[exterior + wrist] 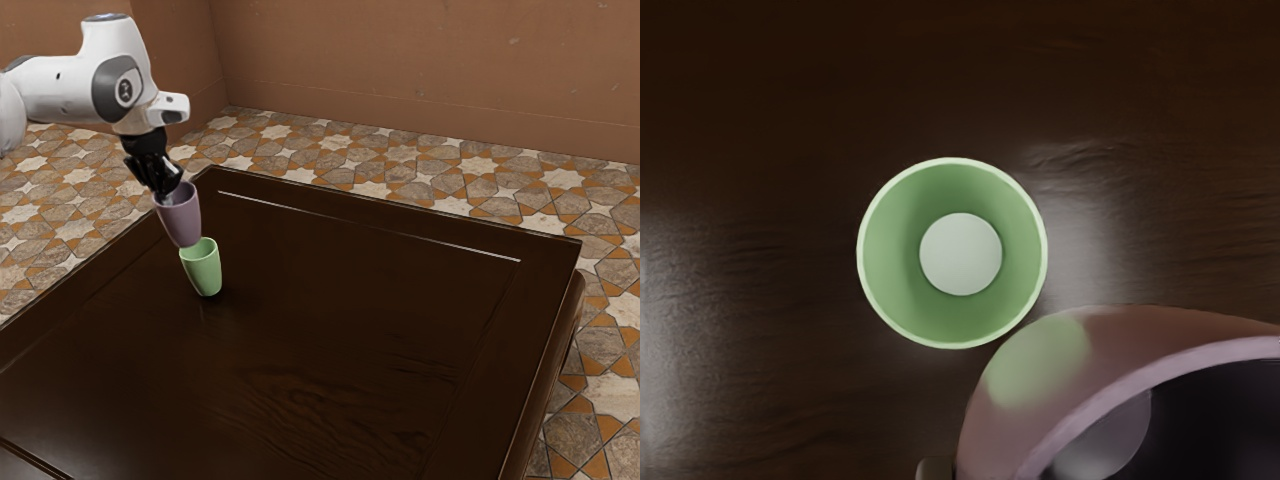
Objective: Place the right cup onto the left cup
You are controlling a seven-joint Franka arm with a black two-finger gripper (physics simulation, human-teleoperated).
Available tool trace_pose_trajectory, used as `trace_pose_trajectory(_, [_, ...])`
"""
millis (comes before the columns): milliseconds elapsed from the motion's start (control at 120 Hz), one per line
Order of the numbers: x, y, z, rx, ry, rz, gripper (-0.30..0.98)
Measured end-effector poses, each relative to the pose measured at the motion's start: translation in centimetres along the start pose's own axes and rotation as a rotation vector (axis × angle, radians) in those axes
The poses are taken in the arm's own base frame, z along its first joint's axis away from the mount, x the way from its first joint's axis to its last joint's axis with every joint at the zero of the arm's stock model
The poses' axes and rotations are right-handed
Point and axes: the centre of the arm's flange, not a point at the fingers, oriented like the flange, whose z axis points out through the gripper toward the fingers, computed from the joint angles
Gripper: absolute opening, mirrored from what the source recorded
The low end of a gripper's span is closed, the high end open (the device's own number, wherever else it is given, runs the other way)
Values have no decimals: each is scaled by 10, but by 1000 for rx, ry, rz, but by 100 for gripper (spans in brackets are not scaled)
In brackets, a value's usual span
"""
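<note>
- Hanging in the air from the black two-finger gripper (pixel 168 192), a purple cup (pixel 180 217) is raised off the dark wooden table (pixel 350 330), its open mouth facing up.
- The fingers are grasping the purple cup at its rim, with the gripper reaching down to the mouth of the cup from above.
- A light green cup (pixel 205 270) stands upright on the table, open end up, near the table's edge at the exterior view's left.
- In the exterior view, the base of the purple cup overlaps the rim of the green one, slightly toward the exterior view's left. Whether the two cups touch cannot be told from this angle.
- Seen from above in the wrist view, the green cup is a round ring with smooth green walls and a pale round bottom (pixel 960 254); its inside is open to view. The purple cup lies off to one side of that opening, large and close to the camera, with a soft green patch on its outer wall.
- The white arm (pixel 60 90) comes in from the exterior view's upper left, its hand pointing down.
- Around the table is a patterned floor (pixel 400 165) of brown, orange and cream tiles; behind it rises a plain brown wall (pixel 400 70).
</note>
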Motion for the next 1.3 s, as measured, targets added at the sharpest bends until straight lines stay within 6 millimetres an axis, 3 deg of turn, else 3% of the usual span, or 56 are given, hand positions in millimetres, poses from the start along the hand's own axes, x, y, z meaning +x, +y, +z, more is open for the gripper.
trace_pose_trajectory(242, [28,-22,40,-2,-23,1,-10])
trace_pose_trajectory(392, [41,-24,56,-7,-20,14,-10])
trace_pose_trajectory(758, [35,-36,58,-26,-14,20,-10])
trace_pose_trajectory(1133, [38,-37,84,-33,-32,39,-10])
trace_pose_trajectory(1300, [39,-35,91,-69,-19,29,24])
